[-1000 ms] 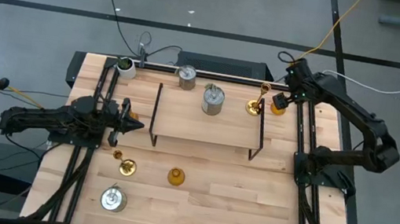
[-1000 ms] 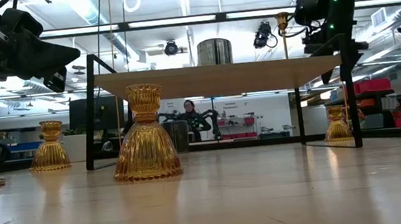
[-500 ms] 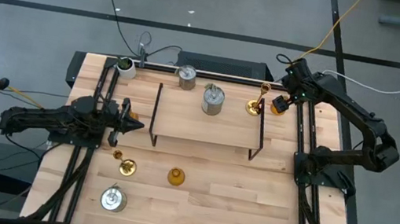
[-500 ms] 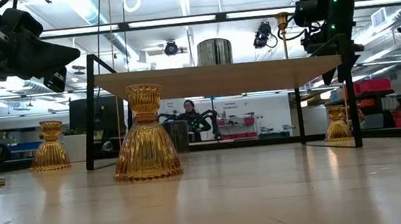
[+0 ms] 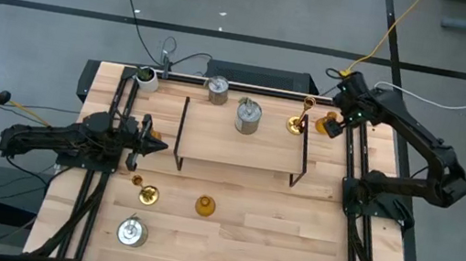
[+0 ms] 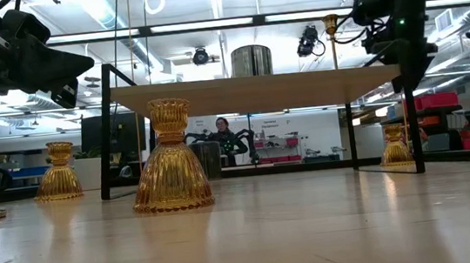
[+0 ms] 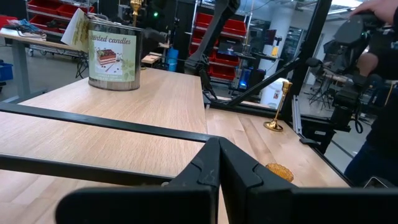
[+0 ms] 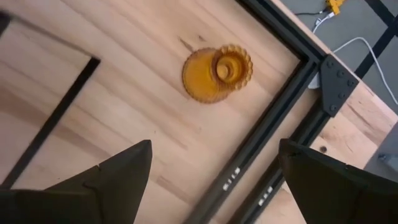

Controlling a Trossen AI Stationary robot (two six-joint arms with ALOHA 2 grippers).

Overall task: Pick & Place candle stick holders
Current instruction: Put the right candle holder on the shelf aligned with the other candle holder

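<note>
Right gripper (image 5: 343, 119) has slid a bit further out past the wooden rack (image 5: 241, 136), jaws spread wide above the amber holder (image 8: 217, 73) sitting just beside the rack's far right leg. Left gripper (image 5: 157, 146) waits by the rack's left side, jaws pressed together.

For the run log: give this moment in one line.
right gripper: open, above amber holder | left gripper: shut, idle beside rack

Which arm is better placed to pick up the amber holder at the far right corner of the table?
The right: its gripper hangs open above that amber holder. The left gripper is shut, far across the table.
</note>
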